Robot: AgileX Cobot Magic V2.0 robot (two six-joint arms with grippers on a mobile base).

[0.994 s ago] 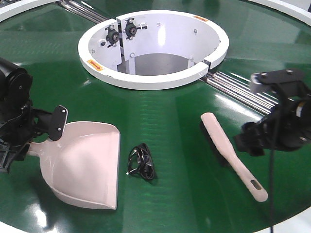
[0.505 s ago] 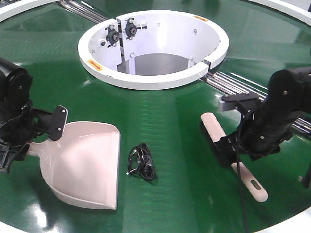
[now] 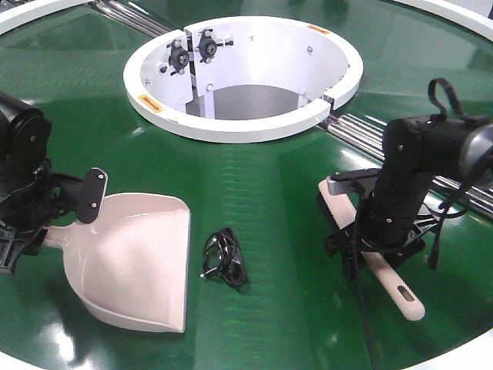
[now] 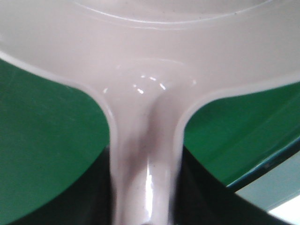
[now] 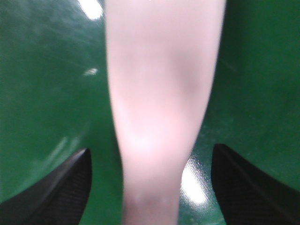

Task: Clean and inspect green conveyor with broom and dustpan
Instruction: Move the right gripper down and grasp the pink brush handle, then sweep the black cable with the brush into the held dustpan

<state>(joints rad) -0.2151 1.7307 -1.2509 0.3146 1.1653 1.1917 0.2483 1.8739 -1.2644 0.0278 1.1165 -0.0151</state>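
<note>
White ring-shaped hub (image 3: 239,129) at upper centre, open in the middle, with a grey floor inside. Two black round fittings (image 3: 205,46) on its inner wall, left side. Small orange labels (image 3: 146,99) on the top rim. Small tangle of black cord (image 3: 224,258) lying low in the view, well apart from the hub.

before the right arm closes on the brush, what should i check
1. Right jaws open: ok, green belt shows between each jaw and the brush.
2. Brush handle centred between the right jaws: ok, the gaps look about even in the wrist view.
3. Right jaws low enough to grip: cannot tell, no view shows their height over the belt.
4. Left jaws shut on the dustpan handle: ok, they press against both its sides.
5. Black cord clear of the brush: ok, it lies apart from both, between dustpan and brush.
</note>
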